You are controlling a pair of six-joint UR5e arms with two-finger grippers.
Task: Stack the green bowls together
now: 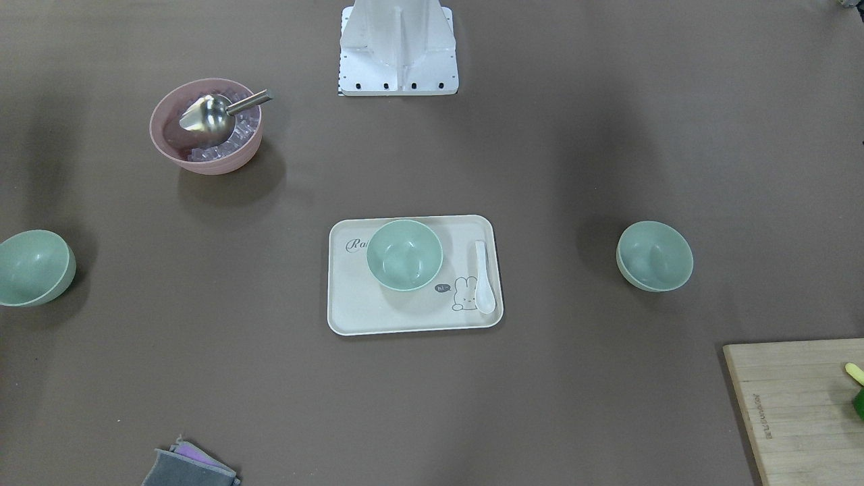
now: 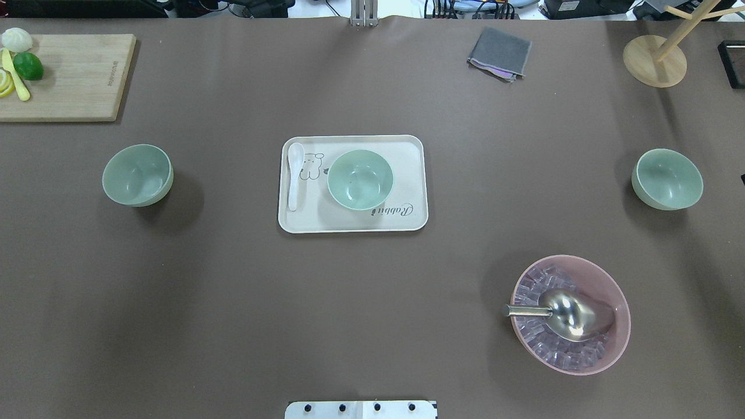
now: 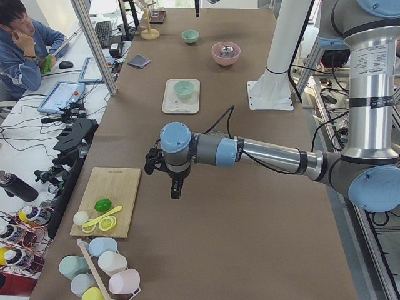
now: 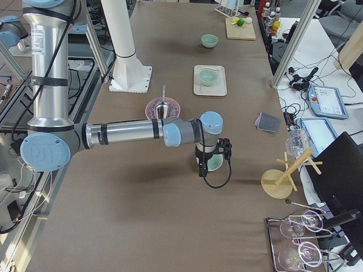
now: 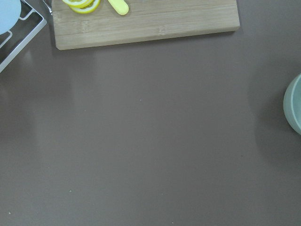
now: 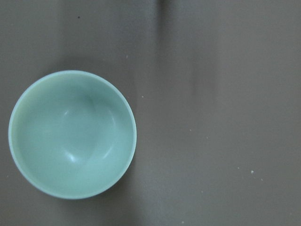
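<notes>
**Three green bowls apart on the counter, none stacked**

Nearest the robot's base, on its right, a pink bowl (image 2: 620,317) holds clear ice cubes (image 2: 559,352). A metal scoop (image 2: 573,314) lies on top of them, its handle sticking out over the rim.

Further out, the three bowls sit in a row, well apart, all upright and empty. The left green bowl (image 2: 138,175) and the right green bowl (image 2: 667,178) stand on the bare brown counter (image 2: 233,302). The middle green bowl (image 2: 359,179) stands on a cream tray (image 2: 349,222) with a rabbit drawing. A white spoon (image 2: 294,174) lies along the tray's left edge, apart from the bowl.

The left tool (image 3: 177,189) hangs pointing down over bare counter near the cutting board. The right tool (image 4: 202,169) hangs over the right green bowl, which fills the left part of its wrist view. Whether either tool's fingers are apart or together cannot be told.

Farthest off are a wooden cutting board (image 2: 75,75) with a lime (image 2: 28,66), lemon slices (image 2: 6,86) and a yellow knife (image 2: 18,84), a folded grey cloth (image 2: 499,52), and a wooden stand (image 2: 655,61).
</notes>
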